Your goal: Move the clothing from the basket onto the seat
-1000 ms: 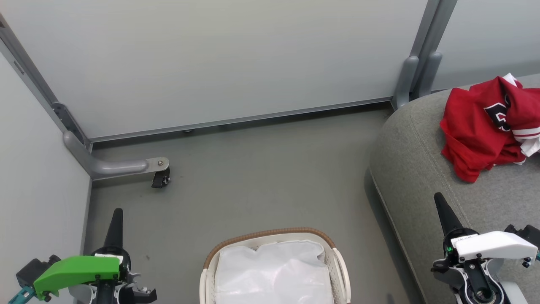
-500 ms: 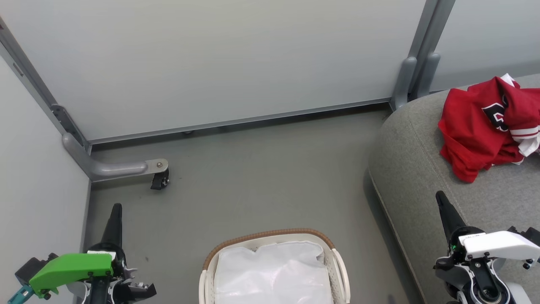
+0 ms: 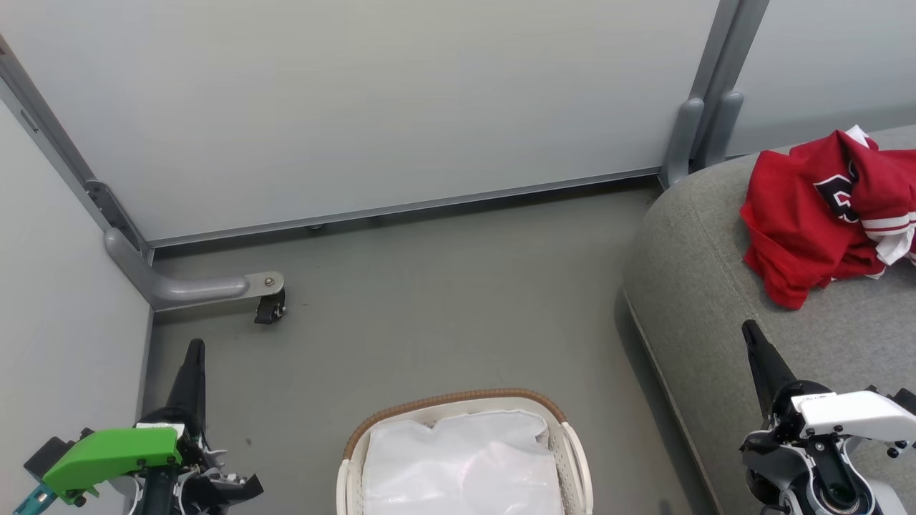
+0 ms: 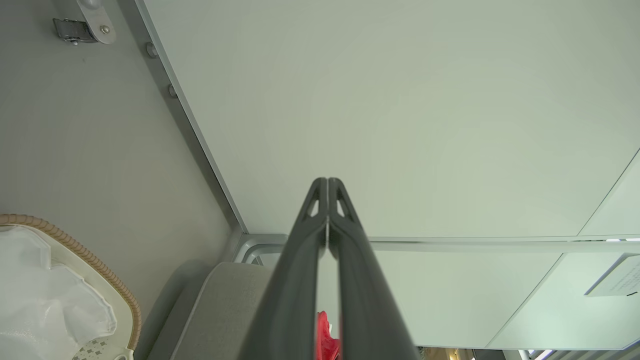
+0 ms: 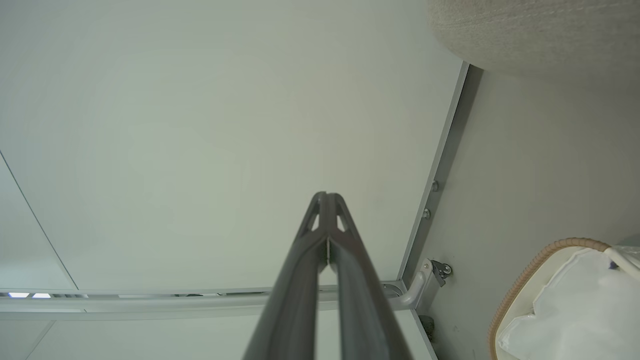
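On seat [image 3: 687, 286], clothing [image 3: 801, 229], apparently beyond right gripper [image 3: 750, 330]

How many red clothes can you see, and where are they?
1 for certain: a red jersey crumpled on the grey seat, at the right. A second may be folded into that heap. The basket is topped by its white liner.

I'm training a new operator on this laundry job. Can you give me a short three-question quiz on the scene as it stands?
1. True or false: the red jersey lies on the grey couch cushion.
2. What shows inside the laundry basket? A) red clothing B) a white liner C) shoes
3. Fill in: the left tool and the right tool are each ____ (open or shut).
Key: 1 true; 2 B; 3 shut.
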